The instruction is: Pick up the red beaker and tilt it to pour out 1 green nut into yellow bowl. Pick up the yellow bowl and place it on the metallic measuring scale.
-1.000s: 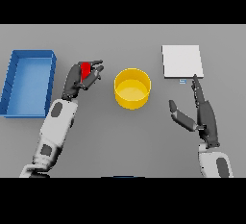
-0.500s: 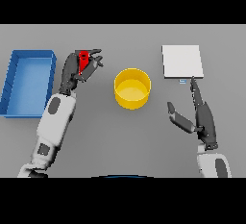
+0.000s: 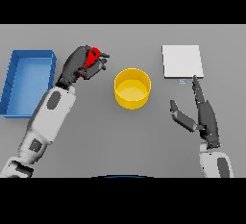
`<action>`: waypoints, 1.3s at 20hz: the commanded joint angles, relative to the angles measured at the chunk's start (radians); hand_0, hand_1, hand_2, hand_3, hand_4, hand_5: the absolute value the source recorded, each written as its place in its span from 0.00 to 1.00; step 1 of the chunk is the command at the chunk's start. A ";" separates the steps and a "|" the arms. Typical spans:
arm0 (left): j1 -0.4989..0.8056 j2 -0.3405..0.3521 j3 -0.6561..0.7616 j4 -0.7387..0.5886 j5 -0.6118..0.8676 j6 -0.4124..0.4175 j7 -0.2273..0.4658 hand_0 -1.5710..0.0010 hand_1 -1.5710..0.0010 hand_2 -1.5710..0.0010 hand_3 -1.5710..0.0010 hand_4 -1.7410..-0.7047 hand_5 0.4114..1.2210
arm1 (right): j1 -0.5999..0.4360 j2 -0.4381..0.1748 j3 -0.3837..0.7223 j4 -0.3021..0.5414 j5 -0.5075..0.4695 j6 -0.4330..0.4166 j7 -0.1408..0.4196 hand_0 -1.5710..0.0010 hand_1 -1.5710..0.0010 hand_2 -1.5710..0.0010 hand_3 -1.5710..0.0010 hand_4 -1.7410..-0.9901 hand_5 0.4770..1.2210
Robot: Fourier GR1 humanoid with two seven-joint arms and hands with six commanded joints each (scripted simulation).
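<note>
The red beaker (image 3: 92,57) is pinched in the curled fingers of the left hand (image 3: 77,66), tipped over toward the yellow bowl (image 3: 132,88), which sits on the grey table (image 3: 120,141) between the 2 hands. The right hand (image 3: 204,115) is held with fingers straight and thumb spread, just below the metallic measuring scale (image 3: 181,61). A blue tray (image 3: 27,81) is seen at the left.

— We see a red beaker (image 3: 93,56), a yellow bowl (image 3: 132,89) and a blue tray (image 3: 28,81).
— We also see a pale grey scale (image 3: 181,61) (plain, unpatterned) on the grey table (image 3: 120,136).
</note>
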State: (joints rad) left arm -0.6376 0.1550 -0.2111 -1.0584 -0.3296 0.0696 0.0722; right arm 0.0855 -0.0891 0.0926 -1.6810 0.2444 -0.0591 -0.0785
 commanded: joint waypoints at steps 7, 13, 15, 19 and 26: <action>-0.118 0.076 -0.236 0.043 -0.266 -0.019 0.149 0.00 0.00 0.00 0.00 0.00 0.88 | -0.005 0.018 0.016 -0.005 0.007 0.000 0.017 1.00 1.00 1.00 1.00 0.65 0.29; -0.237 0.120 -0.389 0.106 -0.416 -0.090 0.150 0.00 0.00 0.00 0.00 0.05 0.97 | 0.010 0.019 0.018 -0.016 0.007 0.001 0.016 1.00 1.00 1.00 1.00 0.61 0.31; -0.268 0.141 -0.440 0.110 -0.453 -0.131 0.125 0.00 0.00 0.00 0.00 0.07 0.98 | 0.019 0.027 0.018 -0.020 0.001 -0.002 0.002 1.00 1.00 1.00 1.00 0.61 0.30; -0.365 0.142 -0.544 0.153 -0.520 -0.229 0.095 0.00 0.00 0.00 0.19 0.04 0.99 | 0.024 0.044 0.012 0.000 -0.022 0.000 -0.020 1.00 1.00 1.00 1.00 0.60 0.27; -0.481 0.113 -0.744 0.231 -0.637 -0.316 0.010 0.00 0.00 0.00 0.04 0.01 1.00 | 0.010 0.055 -0.006 0.003 -0.052 -0.003 -0.018 1.00 1.00 1.00 1.00 0.60 0.22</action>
State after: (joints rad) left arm -1.1185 0.2670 -0.9551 -0.8274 -0.9648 -0.2461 0.0808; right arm 0.0945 -0.0342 0.0863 -1.6786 0.1922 -0.0622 -0.0962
